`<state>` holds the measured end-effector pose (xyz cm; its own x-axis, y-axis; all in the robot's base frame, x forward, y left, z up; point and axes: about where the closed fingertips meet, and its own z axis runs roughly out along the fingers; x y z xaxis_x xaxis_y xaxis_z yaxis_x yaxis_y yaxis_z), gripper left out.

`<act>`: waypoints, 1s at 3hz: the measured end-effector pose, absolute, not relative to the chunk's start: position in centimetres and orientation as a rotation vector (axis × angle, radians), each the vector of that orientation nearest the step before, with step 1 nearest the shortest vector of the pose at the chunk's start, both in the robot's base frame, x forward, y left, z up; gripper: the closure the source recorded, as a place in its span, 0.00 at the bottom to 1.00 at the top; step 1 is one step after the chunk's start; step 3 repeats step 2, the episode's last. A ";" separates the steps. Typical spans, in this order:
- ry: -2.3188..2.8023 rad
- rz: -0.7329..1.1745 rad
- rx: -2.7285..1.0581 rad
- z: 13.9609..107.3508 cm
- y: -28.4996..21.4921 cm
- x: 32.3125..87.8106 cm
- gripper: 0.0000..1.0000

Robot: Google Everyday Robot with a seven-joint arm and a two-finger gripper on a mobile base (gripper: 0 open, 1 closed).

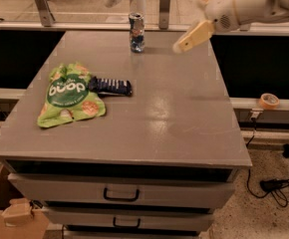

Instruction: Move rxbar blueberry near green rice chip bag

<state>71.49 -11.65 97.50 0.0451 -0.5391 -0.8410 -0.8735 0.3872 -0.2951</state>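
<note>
The rxbar blueberry (pixel 110 86), a flat dark navy bar, lies on the grey table (pixel 164 123) with its left end touching the right edge of the green rice chip bag (pixel 71 94). The bag lies flat at the table's left. My gripper (pixel 190 38) is raised above the table's back right, well away from the bar, and holds nothing.
A blue-and-silver drink can (pixel 136 32) stands upright at the table's back middle. Drawers (pixel 119 193) are below the table front. A tape roll (pixel 269 101) sits on a ledge at right. Cables (pixel 276 185) lie on the floor, a cardboard box (pixel 10 213) at lower left.
</note>
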 end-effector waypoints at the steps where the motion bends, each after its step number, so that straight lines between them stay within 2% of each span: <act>1: 1.629 0.153 -1.106 103.3 -21.5 71.3 0.00; 3: 1.627 0.157 -1.102 103.1 -21.4 71.6 0.00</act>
